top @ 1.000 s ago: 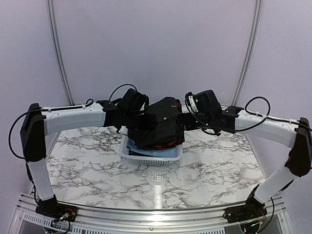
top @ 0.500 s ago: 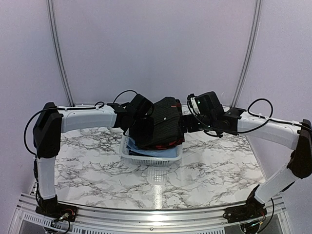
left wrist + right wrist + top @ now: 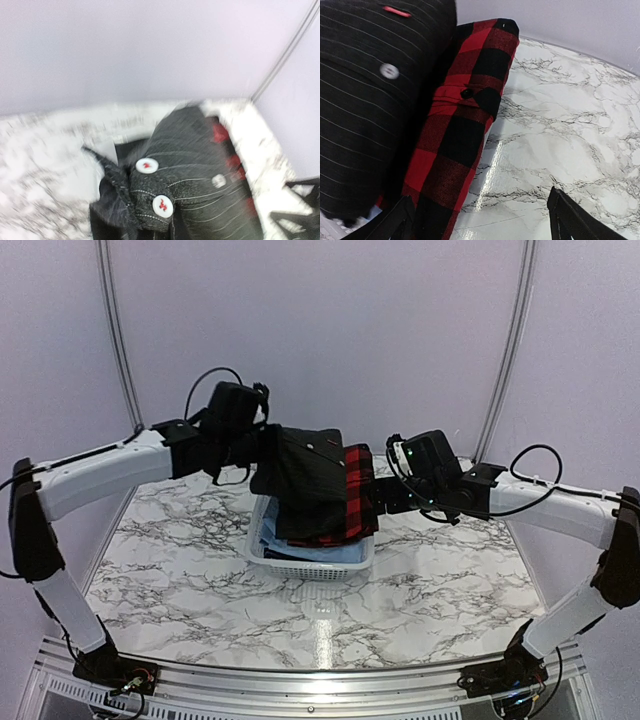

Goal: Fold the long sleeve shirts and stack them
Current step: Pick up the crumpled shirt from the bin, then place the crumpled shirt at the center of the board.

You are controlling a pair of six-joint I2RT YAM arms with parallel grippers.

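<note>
- The left hand (image 3: pixel 260 447) is clamping its fingers together on the left edge of the black pinstriped shirt (image 3: pixel 305 475). It is holding that edge up above the white lattice basket (image 3: pixel 312 565).
- The black pinstriped shirt is hanging from this grip as a folded bundle. Its lower edge is reaching down to what lies in the basket.
- The left wrist view is blurring, but the same shirt (image 3: pixel 200 180) is filling the lower frame there. Two white buttons (image 3: pixel 147 165) are showing close to the camera.
- The red-and-black checked shirt (image 3: pixel 352 492) is lying folded against the right side of the black one, touching it and partly tucked under it. It is sitting over the right part of the basket; whether the basket or the black shirt is carrying it, I cannot tell.
- The right hand (image 3: pixel 383 497) is hovering just to the right of the checked shirt with its fingers spread wide apart, gripping nothing.
- In the right wrist view its two fingers (image 3: pixel 395 222) are framing the lower end of the checked shirt (image 3: pixel 460 125) and bare marble.
- A blue cloth (image 3: pixel 300 553) is lying in the basket beneath both shirts.
- The basket is sitting near the middle of the marble desk (image 3: pixel 180 580).
</note>
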